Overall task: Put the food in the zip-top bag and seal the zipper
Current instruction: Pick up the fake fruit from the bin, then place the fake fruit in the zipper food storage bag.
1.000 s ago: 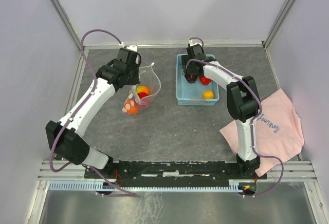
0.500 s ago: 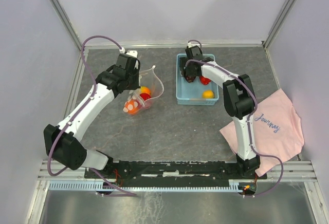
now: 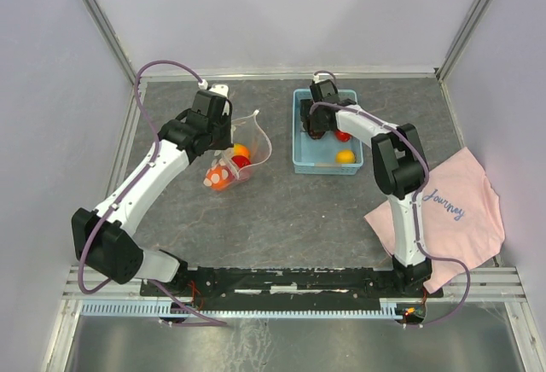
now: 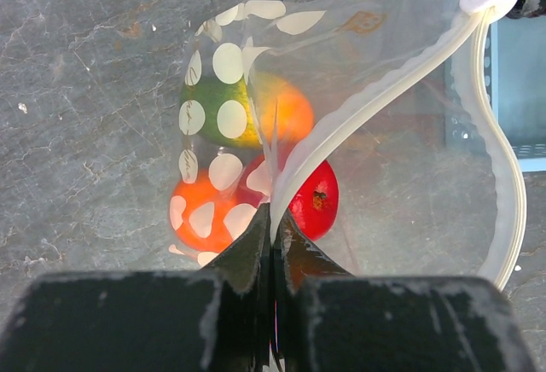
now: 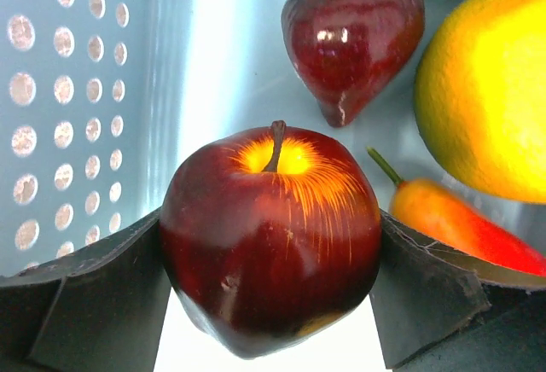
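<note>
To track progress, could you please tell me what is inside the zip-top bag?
Inside the zip-top bag: an orange piece, a red fruit and a green-and-orange fruit. Anything beneath them is covered.

1 polka-dot zip-top bag (image 4: 401,73) with 3 showing inside: 1 green-and-orange fruit (image 4: 256,107), 1 red round fruit (image 4: 314,203), 1 orange piece (image 4: 200,218). 1 light blue basket (image 5: 68,90) with at least 5 more: 1 dark red apple (image 5: 273,244), 1 dark red fig-shaped fruit (image 5: 354,31), 2 yellow-orange fruits (image 5: 486,90), 1 red-orange chili pepper (image 5: 461,223). Also 1 pink cloth (image 3: 452,210) and 2 arms, left arm (image 3: 149,176) and right arm (image 3: 401,176); at least 8 foods visible in all.
</note>
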Motion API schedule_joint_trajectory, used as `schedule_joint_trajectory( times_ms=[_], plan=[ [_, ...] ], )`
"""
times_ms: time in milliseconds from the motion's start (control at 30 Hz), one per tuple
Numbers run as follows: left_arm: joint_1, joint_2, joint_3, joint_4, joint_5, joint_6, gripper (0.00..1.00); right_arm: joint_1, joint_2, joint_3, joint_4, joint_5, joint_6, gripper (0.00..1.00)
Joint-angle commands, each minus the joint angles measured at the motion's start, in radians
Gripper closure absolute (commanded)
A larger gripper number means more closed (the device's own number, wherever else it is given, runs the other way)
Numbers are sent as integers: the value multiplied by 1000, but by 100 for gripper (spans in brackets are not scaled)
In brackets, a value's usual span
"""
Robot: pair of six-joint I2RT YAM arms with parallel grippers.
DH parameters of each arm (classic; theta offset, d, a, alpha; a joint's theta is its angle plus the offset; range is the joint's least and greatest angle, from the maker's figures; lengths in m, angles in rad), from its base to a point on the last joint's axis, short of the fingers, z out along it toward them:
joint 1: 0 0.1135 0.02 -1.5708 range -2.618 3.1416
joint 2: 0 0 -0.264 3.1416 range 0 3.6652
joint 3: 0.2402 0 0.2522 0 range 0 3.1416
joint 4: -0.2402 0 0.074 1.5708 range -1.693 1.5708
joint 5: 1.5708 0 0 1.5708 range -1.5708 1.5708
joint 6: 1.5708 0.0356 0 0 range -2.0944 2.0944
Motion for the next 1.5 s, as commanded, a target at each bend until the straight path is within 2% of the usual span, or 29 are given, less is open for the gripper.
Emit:
schedule_joint_trajectory(
  times_ms=[0,433,733,1100,1467],
  plan=[
    [-2,-43,0,40,19,22,97,-3,-132,-57,43,-7,7,32],
    [-3,-53,-12,52,52,35,97,2,-393,-293,43,-109,31,39],
    [-4,-75,-25,78,100,46,97,37,-635,-407,-29,-199,24,39],
    [-3,-93,-32,91,129,51,97,163,-821,-411,-120,-258,17,38],
    [-4,-98,-32,92,143,52,97,312,-838,-357,-108,-317,48,38]
  ],
)
